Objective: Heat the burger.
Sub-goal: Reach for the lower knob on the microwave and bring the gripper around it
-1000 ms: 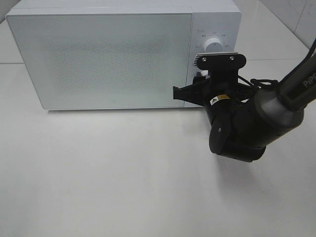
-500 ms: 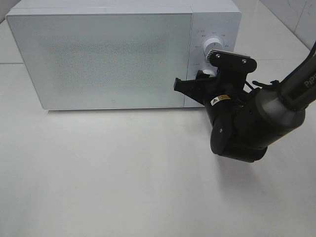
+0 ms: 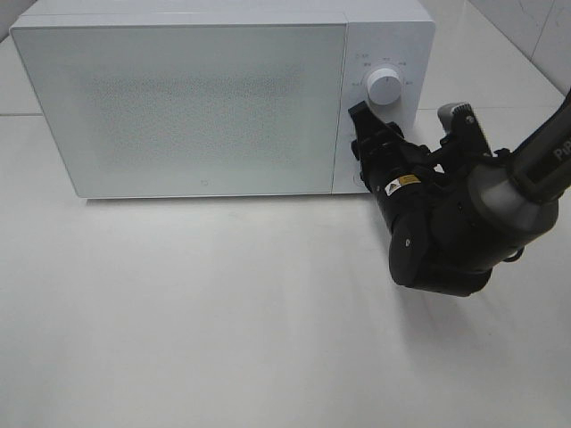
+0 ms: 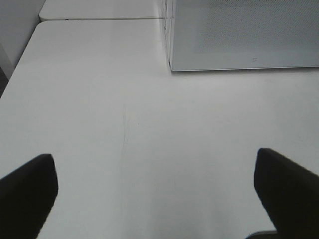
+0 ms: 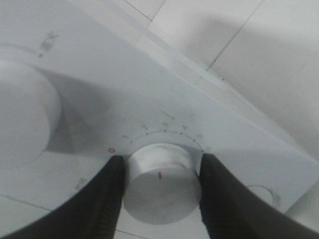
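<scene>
Burger: not in view in any camera. The microwave (image 3: 178, 107) stands at the far edge of the worktop (image 3: 223, 312) with its door (image 3: 187, 98) shut. Judged to be inside; not confirmable through the dotted glass.

Right gripper (image 5: 162, 191): at the control panel, clamped on the lower knob (image 5: 159, 172), one finger on each flank. The upper knob (image 3: 385, 86) is free.

Key relation: the knob lies straight ahead of the right gripper, between its fingers. Its axis runs out of the panel, in line with the wrist's reach. A wrist roll should therefore turn it directly, with no re-approach. Knob setting on the scale: cannot tell.

Left gripper (image 4: 157, 199): jaws wide apart, holding nothing, above the worktop off the microwave's left front corner, well apart from the panel. The right arm is the nearer one.

Step judged: setting the timer.
</scene>
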{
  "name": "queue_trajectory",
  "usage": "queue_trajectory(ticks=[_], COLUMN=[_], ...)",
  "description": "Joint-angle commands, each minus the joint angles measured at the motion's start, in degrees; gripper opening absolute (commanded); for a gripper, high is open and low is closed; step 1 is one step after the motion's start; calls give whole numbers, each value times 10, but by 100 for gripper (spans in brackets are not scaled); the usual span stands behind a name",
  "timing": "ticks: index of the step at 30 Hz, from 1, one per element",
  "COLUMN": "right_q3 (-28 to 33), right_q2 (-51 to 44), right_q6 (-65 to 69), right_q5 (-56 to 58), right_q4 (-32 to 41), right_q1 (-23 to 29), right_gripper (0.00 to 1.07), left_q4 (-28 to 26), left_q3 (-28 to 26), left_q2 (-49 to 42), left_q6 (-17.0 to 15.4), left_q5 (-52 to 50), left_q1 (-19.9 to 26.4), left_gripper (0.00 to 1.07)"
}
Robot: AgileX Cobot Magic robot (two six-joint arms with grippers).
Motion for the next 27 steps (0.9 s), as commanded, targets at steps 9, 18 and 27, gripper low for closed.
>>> queue_trajectory(ticks=[9, 18, 27], right_q3=[-19, -19, -19], right_q2=[-4, -4, -4], right_q6=[372, 407, 398], right_q5=[-19, -20, -23], right_q4=[-95, -95, -95], right_q1=[3, 3, 3], right_gripper=[0, 0, 0], left_q4=[-2, -2, -2], left_q3=[2, 2, 2], left_q2=[-9, -9, -9], left_q6=[0, 0, 0], left_q5=[-4, -4, -4], left_q1=[1, 1, 1], left_gripper=[100, 100, 100])
